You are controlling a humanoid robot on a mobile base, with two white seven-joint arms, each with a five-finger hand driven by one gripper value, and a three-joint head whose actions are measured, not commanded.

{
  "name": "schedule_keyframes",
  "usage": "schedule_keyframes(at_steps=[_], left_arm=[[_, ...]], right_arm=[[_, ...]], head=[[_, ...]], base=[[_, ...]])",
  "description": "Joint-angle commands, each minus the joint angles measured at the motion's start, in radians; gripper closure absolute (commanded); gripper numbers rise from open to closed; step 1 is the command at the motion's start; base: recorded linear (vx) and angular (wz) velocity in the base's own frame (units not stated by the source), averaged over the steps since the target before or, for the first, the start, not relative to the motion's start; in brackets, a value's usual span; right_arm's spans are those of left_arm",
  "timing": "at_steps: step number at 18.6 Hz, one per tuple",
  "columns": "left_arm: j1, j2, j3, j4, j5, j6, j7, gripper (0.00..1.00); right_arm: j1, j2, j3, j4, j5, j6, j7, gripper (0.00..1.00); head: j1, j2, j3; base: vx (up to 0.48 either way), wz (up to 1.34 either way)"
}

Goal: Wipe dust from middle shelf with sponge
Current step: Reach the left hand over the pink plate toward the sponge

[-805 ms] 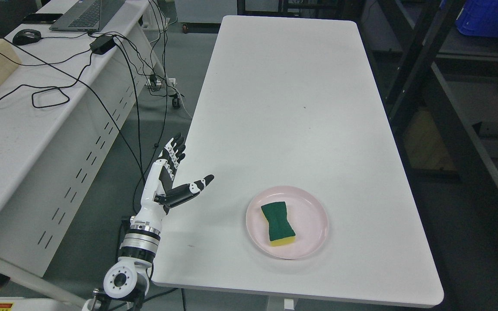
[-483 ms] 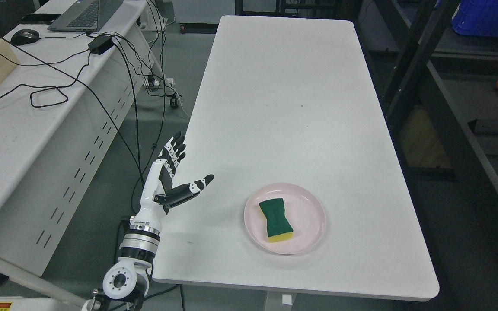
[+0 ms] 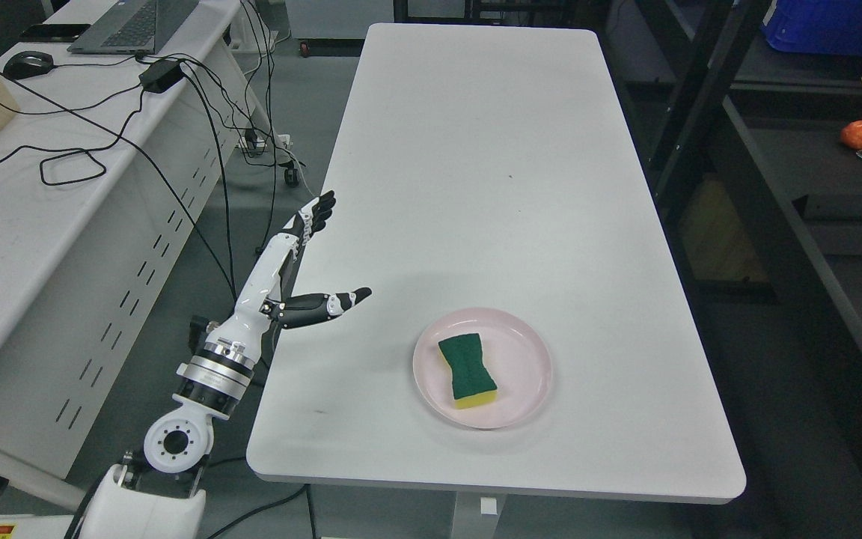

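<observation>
1. Sponge [image 3: 467, 370] sits green side up on the pink plate [image 3: 528, 340], lower centre of the frame, on the white table [image 3: 491, 187]. Nothing is touching it.
2. Left hand [image 3: 292, 266] is at the table's left edge, left of centre in the frame, well apart from the plate. Fingers straight and spread, pointing up-frame; thumb sticks out sideways over the tabletop toward the plate. It holds nothing.
3. Forearm rises from the lower left corner at a slant, wrist just off the table edge, palm turned toward the table side.
4. Right hand not in the picture.
5. Step in hand, as I read it: reach and pick up the sponge. No wiping yet.
6. To do it well: bring the hand across over the plate and come down from above. Pinch the sponge across its narrow waist, thumb one side, fingers the other.
7. Plate rim is raised, so a sideways scoop would likely shove the plate. Lift straight up.
8. Dark shelf rack [image 3: 798, 247] runs down the right side of the frame. The sponge has to go there afterwards.
</observation>
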Motion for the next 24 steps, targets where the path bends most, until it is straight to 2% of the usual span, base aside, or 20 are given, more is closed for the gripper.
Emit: schedule_keyframes(at_steps=[1,4,7,9,11,16,24], left_arm=[[-0.172,0.159,-0.051,0.115,-0.483,-0.183,-0.159,0.05],[-0.241,0.164,-0.104,0.201,-0.726,-0.315,-0.161,0.06],[-0.295,0.149,-0.211,0.221,-0.826,-0.351,-0.161,0.08],[-0.335,0.150,-0.308,0.218,-0.846,-0.351,-0.167,0.14],[-0.387,0.142,-0.377,0.221,-0.864,-0.351,-0.190,0.15],[-0.424,-0.012,-0.476,0.272,-0.867,-0.351,-0.192,0.14],[-0.373,-0.103,-0.502,0.307,-0.864,-0.353,-0.190,0.13]], right_arm=[[0.000,-0.017,0.000,-0.017,0.000,-0.001,0.001,0.00],[0.000,-0.017,0.000,-0.017,0.000,-0.001,0.001,0.00],[0.000,-0.017,0.000,-0.017,0.000,-0.001,0.001,0.00],[0.000,-0.017,0.000,-0.017,0.000,-0.001,0.001,0.00],[0.000,-0.017,0.000,-0.017,0.000,-0.001,0.001,0.00],[0.000,-0.017,0.000,-0.017,0.000,-0.001,0.001,0.00],[0.000,-0.017,0.000,-0.017,0.000,-0.001,0.001,0.00]], head=[[0.0000,0.000,0.000],[0.0000,0.000,0.000],[0.0000,0.000,0.000],[0.0000,0.000,0.000],[0.0000,0.000,0.000],[0.0000,0.000,0.000],[0.0000,0.000,0.000]], base=[[0.000,0.00],[0.000,0.00],[0.000,0.00],[0.000,0.00],[0.000,0.00],[0.000,0.00],[0.000,0.00]])
